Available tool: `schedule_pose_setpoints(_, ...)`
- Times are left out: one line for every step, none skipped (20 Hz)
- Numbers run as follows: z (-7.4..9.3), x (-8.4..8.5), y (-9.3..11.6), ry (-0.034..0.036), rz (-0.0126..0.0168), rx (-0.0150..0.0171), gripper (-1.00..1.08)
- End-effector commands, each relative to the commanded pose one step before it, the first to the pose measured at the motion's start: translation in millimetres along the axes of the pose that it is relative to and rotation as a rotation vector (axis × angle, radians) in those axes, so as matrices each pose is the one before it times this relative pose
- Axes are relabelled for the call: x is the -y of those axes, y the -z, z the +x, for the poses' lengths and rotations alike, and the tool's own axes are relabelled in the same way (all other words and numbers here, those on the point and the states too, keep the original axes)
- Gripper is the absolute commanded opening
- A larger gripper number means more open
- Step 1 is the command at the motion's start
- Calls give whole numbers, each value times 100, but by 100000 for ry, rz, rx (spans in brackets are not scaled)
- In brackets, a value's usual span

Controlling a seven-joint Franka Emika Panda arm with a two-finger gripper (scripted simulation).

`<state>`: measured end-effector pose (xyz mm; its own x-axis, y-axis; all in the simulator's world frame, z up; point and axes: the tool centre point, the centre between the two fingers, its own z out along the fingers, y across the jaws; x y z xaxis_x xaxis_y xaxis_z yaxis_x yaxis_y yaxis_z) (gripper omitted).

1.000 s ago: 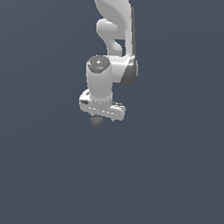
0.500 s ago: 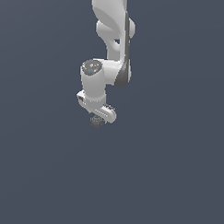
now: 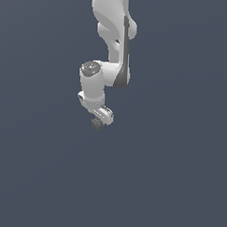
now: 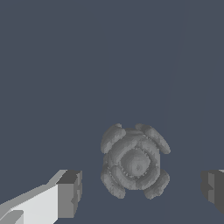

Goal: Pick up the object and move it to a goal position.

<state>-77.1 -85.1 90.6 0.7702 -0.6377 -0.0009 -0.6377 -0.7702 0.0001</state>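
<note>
Arm: the white Panda arm (image 3: 111, 36) comes down from the top of the exterior view, with a grey-capped round joint (image 3: 91, 68) above the wrist.
Gripper: the white gripper (image 3: 99, 120) hangs at the low end of the arm, a little to the exterior view's left of centre.
Fingers: in the wrist view the two dark grey fingertips (image 4: 70, 194) stand well apart, one on each side of the object, each with open space between it and the lump; the hand is spread wide and clamps nothing.
Object: the small dark grey, mottled, roundish object (image 4: 134, 161) lies between the fingertips, touching neither. It shows a raised middle ringed by lobed ridges. In the exterior view it peeks out just under the gripper (image 3: 96, 124).
Contact: whether the object rests on the ground below cannot be told from the exterior view.
Surroundings: a plain dark slate-blue ground (image 3: 178, 174) fills both views.
In the way: only the gripper's own body partly hides the object in the exterior view; the wrist view sees it whole.
</note>
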Motion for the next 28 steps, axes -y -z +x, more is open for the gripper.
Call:
schedule_pose_setpoints(-15, -115, -65, -965, 13, -89, 100)
schedule_pose_setpoints(8, 60, 33, 570, -19, 65, 100)
schedule_pose_setpoints(-2, 1, -34, 0, 0, 0, 100)
schedule_pose_setpoints(-6, 3, -101, 0, 0, 0, 100)
schedule_pose_setpoints(-11, 4, -167, 0, 0, 0, 100)
schedule_pose_setpoints(4, -26, -230, -69, -1, -7, 100)
schedule_pose_setpoints(-6, -16, -297, -49, -2, -5, 100)
schedule_pose_setpoints(-11, -14, -361, -48, -2, -5, 100)
schedule_pose_setpoints(-28, 9, -426, 0, 0, 0, 100)
schedule_pose_setpoints(-5, -34, -483, -97, -5, -11, 100)
schedule_pose_setpoints(-15, -18, -541, -68, -3, -8, 100)
schedule_pose_setpoints(-10, -17, -524, -69, -2, -8, 100)
schedule_pose_setpoints(-1, -15, -458, -69, 1, -7, 100)
schedule_pose_setpoints(-11, 18, -395, 0, 0, 0, 100)
schedule_pose_setpoints(15, -13, -323, -68, 9, -5, 100)
schedule_pose_setpoints(3, 19, -263, 0, 0, 0, 100)
schedule_pose_setpoints(7, 17, -200, 0, 0, 0, 100)
schedule_pose_setpoints(26, -17, -133, -63, 27, 0, 100)
schedule_pose_setpoints(6, 9, -83, 0, 0, 0, 100)
schedule_pose_setpoints(2, 3, -27, 0, 0, 0, 100)
schedule_pose_setpoints(0, 0, 0, 0, 0, 0, -100)
schedule_pose_setpoints(0, 0, 0, 0, 0, 0, -100)
schedule_pose_setpoints(0, 0, 0, 0, 0, 0, -100)
schedule_pose_setpoints(0, 0, 0, 0, 0, 0, -100)
schedule_pose_setpoints(0, 0, 0, 0, 0, 0, -100)
schedule_pose_setpoints(0, 0, 0, 0, 0, 0, -100)
schedule_pose_setpoints(0, 0, 0, 0, 0, 0, -100)
schedule_pose_setpoints(0, 0, 0, 0, 0, 0, -100)
